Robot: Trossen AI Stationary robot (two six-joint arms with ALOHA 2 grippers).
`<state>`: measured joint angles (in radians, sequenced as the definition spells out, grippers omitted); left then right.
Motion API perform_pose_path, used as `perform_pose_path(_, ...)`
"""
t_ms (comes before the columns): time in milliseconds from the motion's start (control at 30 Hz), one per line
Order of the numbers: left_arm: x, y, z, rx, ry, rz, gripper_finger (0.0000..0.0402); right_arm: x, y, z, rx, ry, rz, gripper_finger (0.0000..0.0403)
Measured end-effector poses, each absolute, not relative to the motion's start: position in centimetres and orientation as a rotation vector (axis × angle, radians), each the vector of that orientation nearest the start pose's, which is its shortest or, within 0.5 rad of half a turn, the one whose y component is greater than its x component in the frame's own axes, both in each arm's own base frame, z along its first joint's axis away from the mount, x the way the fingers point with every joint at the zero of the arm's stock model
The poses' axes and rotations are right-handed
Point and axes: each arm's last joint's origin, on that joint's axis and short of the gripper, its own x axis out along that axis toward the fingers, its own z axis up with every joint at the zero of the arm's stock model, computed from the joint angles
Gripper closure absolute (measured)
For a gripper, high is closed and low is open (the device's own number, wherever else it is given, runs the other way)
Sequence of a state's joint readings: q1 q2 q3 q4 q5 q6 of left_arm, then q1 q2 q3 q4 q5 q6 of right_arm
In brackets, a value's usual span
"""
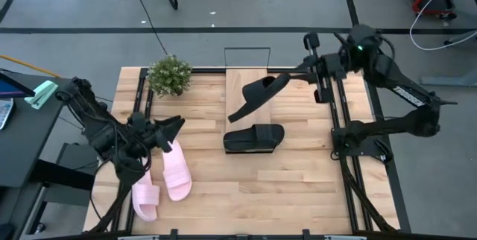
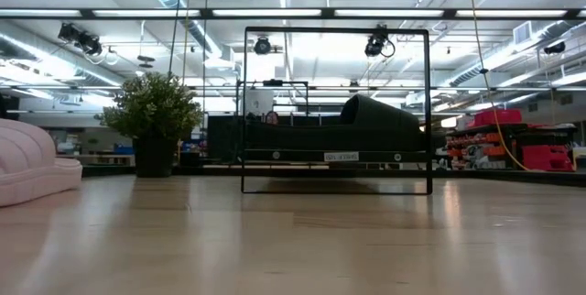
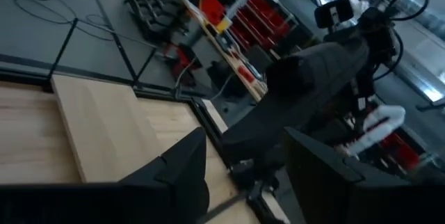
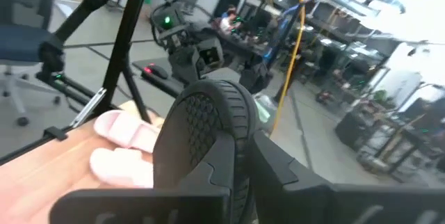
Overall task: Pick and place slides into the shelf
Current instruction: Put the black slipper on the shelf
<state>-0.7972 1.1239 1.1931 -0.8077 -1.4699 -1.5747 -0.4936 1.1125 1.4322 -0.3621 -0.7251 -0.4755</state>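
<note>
High view: right gripper (image 1: 292, 77) clamps black slide (image 1: 257, 95) aloft over shelf (image 1: 246, 83).

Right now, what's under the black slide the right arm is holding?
In the high view the held black slide hangs from the right pincer over the shelf board. Bare light wood shows around it; the patch directly beneath is covered. The other black slide lies nearer the front.
</note>
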Motion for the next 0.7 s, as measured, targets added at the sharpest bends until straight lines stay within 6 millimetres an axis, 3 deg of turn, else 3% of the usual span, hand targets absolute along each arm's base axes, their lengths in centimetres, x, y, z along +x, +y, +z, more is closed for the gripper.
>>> perform_pose_path(333, 19.6, -12.4, 35.9, -0.855, -0.248, 0.761, 0.0210, 21.0, -13.7, 45.3, -0.366, -0.042, 0.377, 0.0376)
perform_pose_path(500, 21.0, -12.1, 35.9, -0.842, -0.228, 0.775, 0.0210, 21.4, -14.5, 45.8, -0.359, -0.105, 0.402, 0.0378)
perform_pose_path(700, 23.7, -9.8, 37.0, -0.793, -0.090, 0.692, 0.0210, 22.1, -15.0, 46.0, -0.342, -0.133, 0.399, 0.0378)
